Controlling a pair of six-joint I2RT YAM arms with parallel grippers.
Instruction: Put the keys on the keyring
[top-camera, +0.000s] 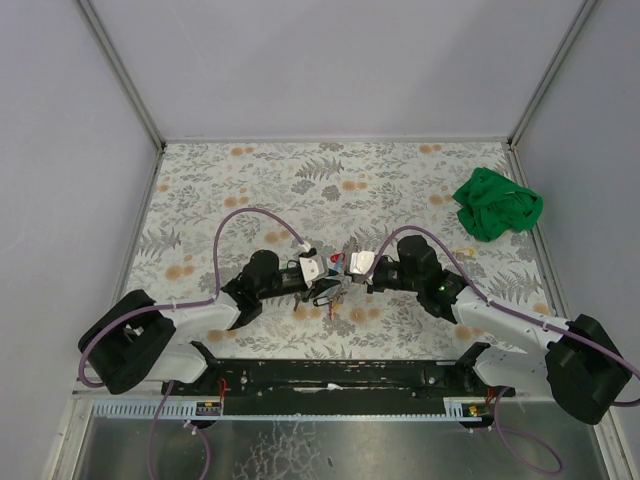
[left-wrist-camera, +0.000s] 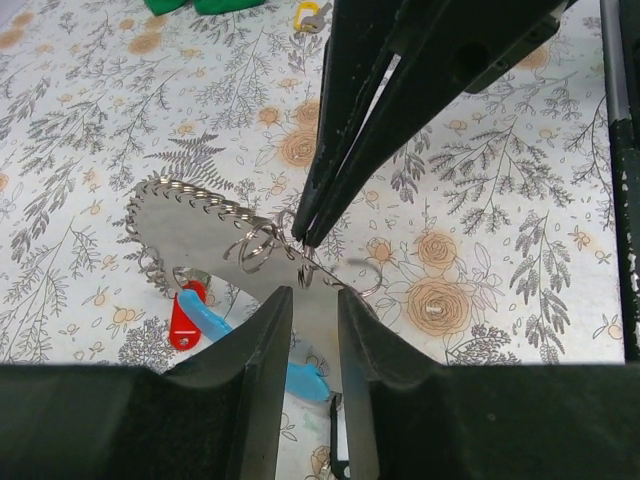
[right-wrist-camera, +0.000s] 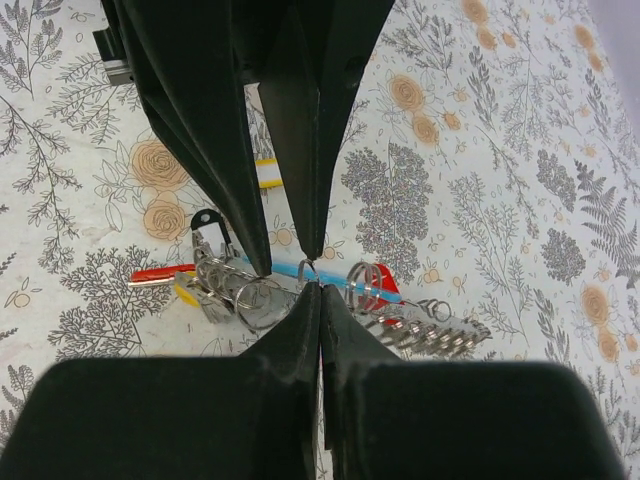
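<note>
From above, both arms reach low to the middle of the tabletop (top-camera: 250, 180), left hand (top-camera: 327, 290) and right hand (top-camera: 346, 282) tip to tip; the yellow key (top-camera: 463, 252) lies well apart, beside a green cloth (top-camera: 497, 205). The left wrist view shows the left hand's fingers narrowly parted astride a metal plate (left-wrist-camera: 190, 235), grip unclear. The right wrist view shows the right hand pinched closed, its tips at a wire ring (right-wrist-camera: 305, 266).
</note>
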